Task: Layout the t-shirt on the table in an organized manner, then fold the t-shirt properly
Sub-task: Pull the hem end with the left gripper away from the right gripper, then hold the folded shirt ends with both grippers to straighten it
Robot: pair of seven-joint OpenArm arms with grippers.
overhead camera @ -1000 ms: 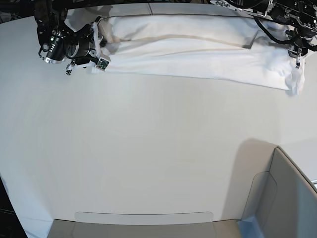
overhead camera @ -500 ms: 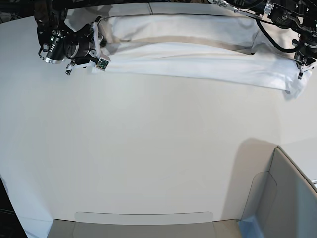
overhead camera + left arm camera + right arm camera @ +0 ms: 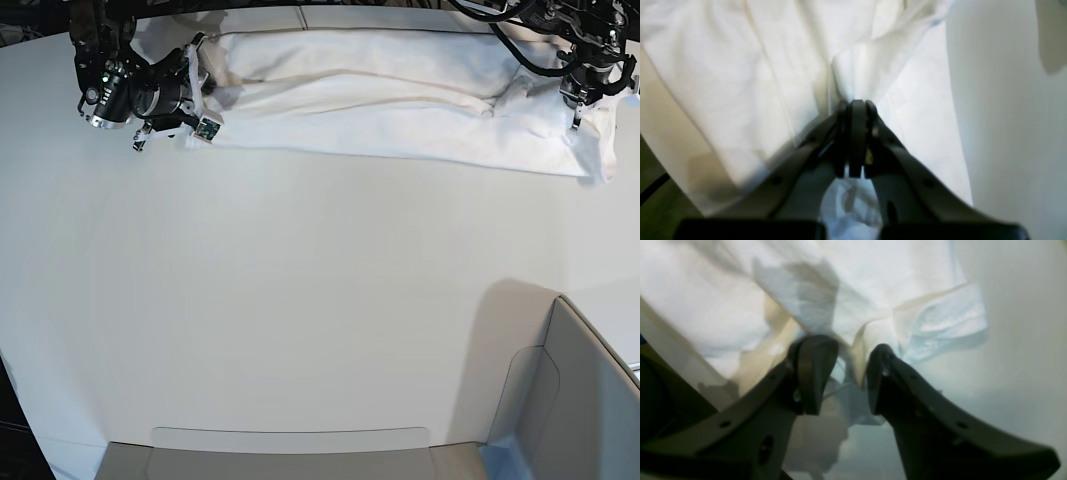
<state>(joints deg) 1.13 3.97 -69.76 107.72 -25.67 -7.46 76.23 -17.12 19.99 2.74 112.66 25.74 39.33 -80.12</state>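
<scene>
Cloth fills both wrist views; we see the t-shirt (image 3: pixel 390 100) stretched as a long white band along the far edge of the table (image 3: pixel 300 300), spanning from 1 gripper to the other; it lies rumpled, with lengthwise folds running between them. The left gripper (image 3: pixel 856 110) has its jaws pressed together on a pinched ridge of fabric; the cloth fans out just ahead of its tips and more of it hangs below them; bare tabletop lies off to its right in the wrist view. The right gripper (image 3: pixel 846 373) stands with its jaws parted to a moderate gap, and a fold of the shirt sits between the 2 fingers (image 3: pixel 813 370); we cannot tell whether they press it; a hemmed sleeve edge lies just beyond and to the right of its tips. In the base view, the near side of the table holds only a grey panel (image 3: pixel 570 400) well apart from both grippers.
</scene>
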